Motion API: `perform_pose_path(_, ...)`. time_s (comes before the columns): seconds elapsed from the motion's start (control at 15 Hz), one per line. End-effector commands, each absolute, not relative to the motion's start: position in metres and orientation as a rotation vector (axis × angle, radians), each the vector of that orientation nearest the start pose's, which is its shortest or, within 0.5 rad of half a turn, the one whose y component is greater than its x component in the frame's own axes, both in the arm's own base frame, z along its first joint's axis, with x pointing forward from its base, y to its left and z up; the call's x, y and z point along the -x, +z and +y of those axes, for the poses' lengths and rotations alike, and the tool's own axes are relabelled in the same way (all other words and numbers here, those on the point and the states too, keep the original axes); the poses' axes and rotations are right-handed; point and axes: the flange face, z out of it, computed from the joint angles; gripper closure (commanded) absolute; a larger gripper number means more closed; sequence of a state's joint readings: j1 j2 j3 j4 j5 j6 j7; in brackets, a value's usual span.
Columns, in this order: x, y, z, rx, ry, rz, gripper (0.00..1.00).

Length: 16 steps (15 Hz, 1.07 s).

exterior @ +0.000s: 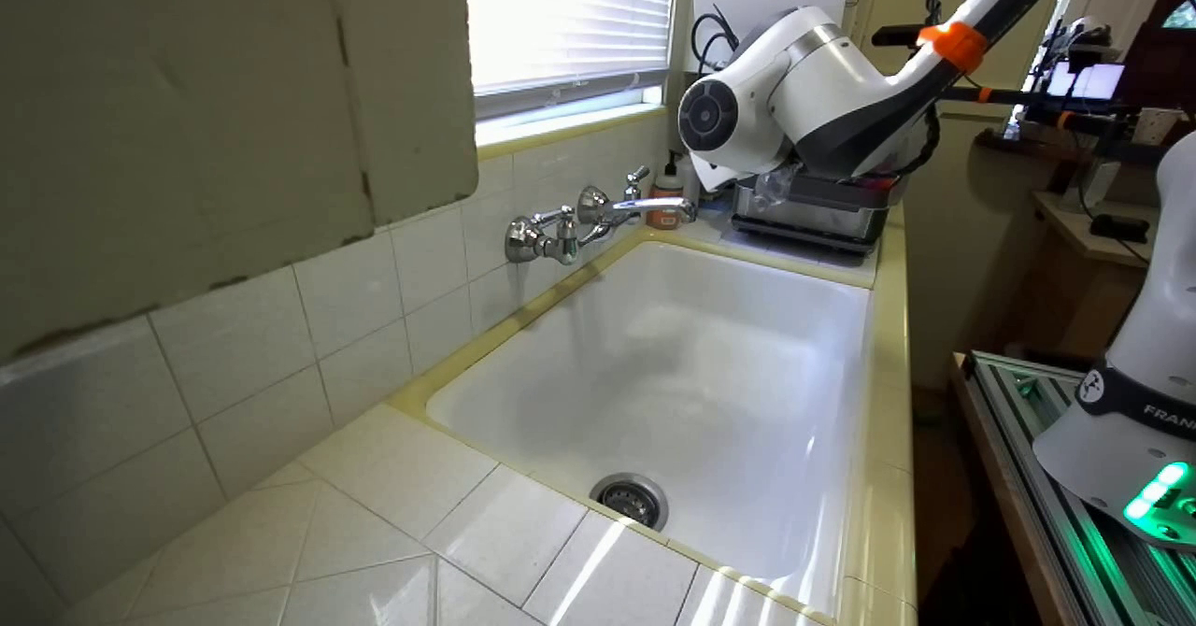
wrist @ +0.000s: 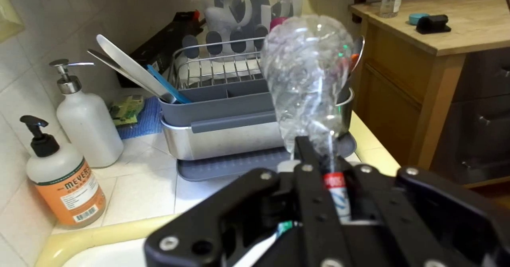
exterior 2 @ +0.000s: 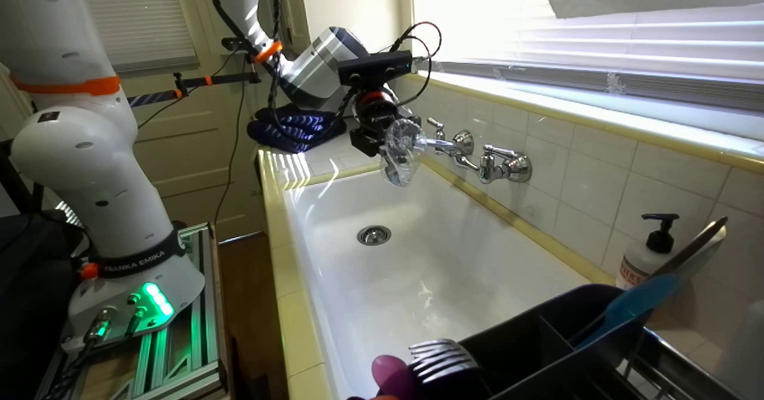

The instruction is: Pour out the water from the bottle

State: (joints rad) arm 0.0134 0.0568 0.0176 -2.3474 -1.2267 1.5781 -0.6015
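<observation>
My gripper [wrist: 316,155] is shut on the clear plastic bottle [wrist: 306,67] in the wrist view. The bottle looks squeezed between the fingers, with its rounded clear end pointing away from the wrist. Part of its red, white and blue label shows between the fingers. The cap is not in sight. In an exterior view the gripper [exterior 2: 376,134] holds the bottle [exterior 2: 403,149] above the sink [exterior 2: 477,257], by the faucet. In an exterior view only a bit of the bottle [exterior: 774,187] shows below the wrist. I cannot make out water in the bottle.
A chrome wall faucet [exterior: 645,206] reaches over the sink near the bottle. A dish rack [wrist: 223,139] with utensils stands on the counter at the sink's end. An orange-labelled soap bottle [wrist: 69,187] and a white dispenser [wrist: 89,127] stand by the wall.
</observation>
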Motion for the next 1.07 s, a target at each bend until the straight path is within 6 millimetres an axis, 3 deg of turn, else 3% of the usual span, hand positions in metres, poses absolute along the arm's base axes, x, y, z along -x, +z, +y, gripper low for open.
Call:
perform_pose_path(0.0, -0.454, 0.330, -0.075, -1.431, -1.232, 1.182, 0.98)
perform_pose_path(0.4, -0.457, 0.339, -0.067, -1.183, -1.336, 1.208, 0.98)
perform_pose_path(1.0, -0.449, 0.338, -0.065, -0.932, -1.451, 1.183, 0.98)
